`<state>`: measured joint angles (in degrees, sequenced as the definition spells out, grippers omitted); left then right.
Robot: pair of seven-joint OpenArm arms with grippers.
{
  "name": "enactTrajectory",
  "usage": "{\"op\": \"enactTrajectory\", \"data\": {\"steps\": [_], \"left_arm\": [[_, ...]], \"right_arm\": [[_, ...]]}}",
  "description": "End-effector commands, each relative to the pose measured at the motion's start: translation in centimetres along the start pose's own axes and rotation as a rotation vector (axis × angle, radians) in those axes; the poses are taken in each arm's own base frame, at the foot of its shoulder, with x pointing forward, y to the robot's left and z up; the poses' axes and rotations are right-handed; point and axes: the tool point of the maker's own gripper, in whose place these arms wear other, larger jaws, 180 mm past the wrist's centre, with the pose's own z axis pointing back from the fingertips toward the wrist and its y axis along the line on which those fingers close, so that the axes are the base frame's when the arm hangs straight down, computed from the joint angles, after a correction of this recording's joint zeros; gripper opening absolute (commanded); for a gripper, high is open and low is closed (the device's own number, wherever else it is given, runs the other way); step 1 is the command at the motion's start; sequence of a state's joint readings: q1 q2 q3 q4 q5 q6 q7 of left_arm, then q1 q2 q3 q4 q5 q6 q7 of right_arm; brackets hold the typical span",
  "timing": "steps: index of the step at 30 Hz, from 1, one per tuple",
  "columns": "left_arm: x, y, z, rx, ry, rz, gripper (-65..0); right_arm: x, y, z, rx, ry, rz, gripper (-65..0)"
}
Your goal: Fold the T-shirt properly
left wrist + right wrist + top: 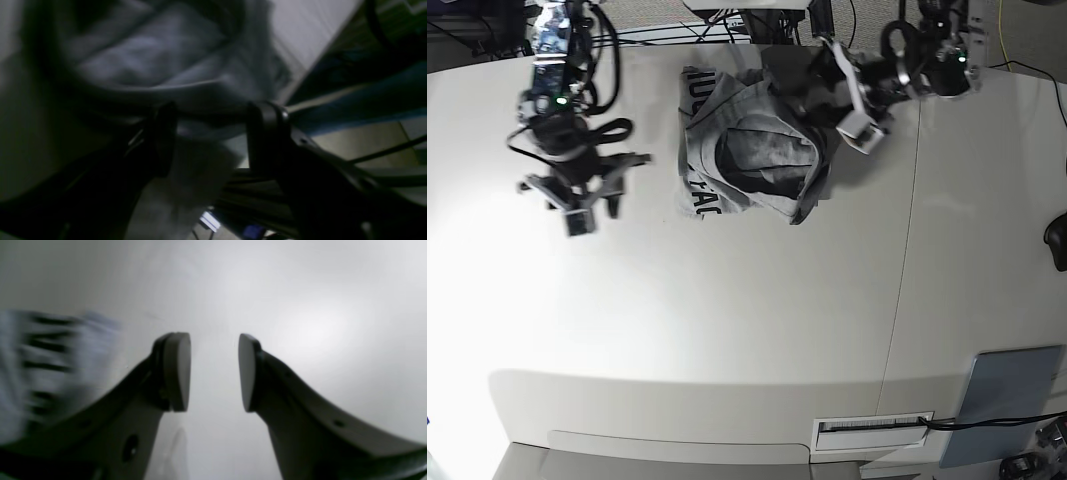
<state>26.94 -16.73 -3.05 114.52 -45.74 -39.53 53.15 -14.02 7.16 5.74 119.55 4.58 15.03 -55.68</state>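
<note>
The left pincer (213, 140), spread wide, straddles a bunched fold of the crumpled T-shirt (752, 155), likely to lift it; the right pincer (214, 371) hangs parted, empty, above the desk (727, 320).

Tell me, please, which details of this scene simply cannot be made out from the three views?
- T-shirt lettering: base view shows only fragments at the left hem; folds hide the rest. In the right wrist view it is motion-blurred.
- Whether the left claw pinches cloth: the left wrist view is dark and blurred, though its fingers stand apart.
- Grey-blue pad: cut off by the base view's right edge.
- Right claw: open over bare table.
</note>
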Motion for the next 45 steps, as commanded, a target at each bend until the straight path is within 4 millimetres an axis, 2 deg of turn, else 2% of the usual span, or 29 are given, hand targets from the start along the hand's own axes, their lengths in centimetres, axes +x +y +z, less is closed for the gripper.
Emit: {"op": "enactTrajectory", "data": {"steps": [1, 5, 6, 11, 17, 18, 19, 21, 22, 23, 26, 29, 31, 33, 37, 41, 45], "left_arm": [[0.9, -1.0, -0.1, -0.039, -0.032, -0.018, -33.1], [0.6, -3.4, -1.4, -0.118, -0.021, -0.024, -33.1], [0.6, -3.2, -1.7, -0.102, -0.015, -0.001, -33.1], [-0.5, -0.1, -2.4, 0.101, 0.042, 0.074, -33.1], [-0.7, 1.0, -2.2, 0.164, 0.045, 0.134, -33.4], [-0.8, 1.0, -2.2, 0.164, 0.047, 0.132, -36.4], [-0.8, 0.9, -2.2, 0.158, 0.047, 0.125, -42.3], [-0.3, 0.0, -2.3, 0.112, 0.022, 0.091, -61.4], [0.0, -0.6, -2.3, 0.079, 0.003, 0.073, -65.0], [0.3, -1.1, -2.2, 0.055, -0.008, 0.055, -65.0], [1.2, -1.0, -0.4, 0.071, -0.054, 0.048, -65.0], [1.7, 0.4, 2.8, 0.166, -0.085, 0.011, -65.0], [1.3, 1.2, 5.0, 0.226, -0.081, -0.008, -65.0], [0.3, 1.3, 6.6, 0.24, -0.06, -0.009, -65.0], [-3.0, 1.6, 8.7, 0.282, 0.056, 0.04, -65.0], [-3.8, 2.7, 10.4, 0.35, 0.085, 0.051, -65.0], [-5.4, 3.1, 10.7, 0.375, 0.176, 0.046, -65.0]], "right_arm": [[0.9, -1.1, 0.5, -0.023, -0.042, 0.004, -41.2], [-0.8, -3.8, 1.2, -0.09, 0.0, 0.011, -41.2], [-1.1, -4.1, 1.3, -0.097, 0.009, 0.014, -41.2], [-2.3, -4.3, 1.6, -0.101, 0.039, 0.013, -41.2], [-2.3, -4.3, 1.6, -0.101, 0.041, 0.013, -41.2], [-2.3, -4.3, 1.6, -0.101, 0.041, 0.013, -41.2], [-2.3, -4.3, 1.6, -0.101, 0.04, 0.013, -41.2], [-2.3, -4.3, 1.6, -0.102, 0.04, 0.013, -41.2], [-2.2, -4.3, 1.6, -0.101, 0.036, 0.014, -41.2], [-2.1, -4.3, 1.6, -0.102, 0.031, 0.014, -41.2], [-2.0, -4.3, 1.6, -0.102, 0.024, 0.014, -41.2], [-1.9, -4.3, 1.6, -0.101, 0.017, 0.015, -41.2], [-1.9, -4.3, 1.6, -0.101, 0.017, 0.015, -41.2], [-1.9, -4.3, 1.6, -0.101, 0.017, 0.015, -41.2], [-1.9, -4.3, 1.6, -0.101, 0.017, 0.015, -41.2], [-1.9, -4.3, 1.6, -0.101, 0.018, 0.015, -41.2], [-2.0, -4.3, 1.6, -0.101, 0.022, 0.014, -41.2]]}}
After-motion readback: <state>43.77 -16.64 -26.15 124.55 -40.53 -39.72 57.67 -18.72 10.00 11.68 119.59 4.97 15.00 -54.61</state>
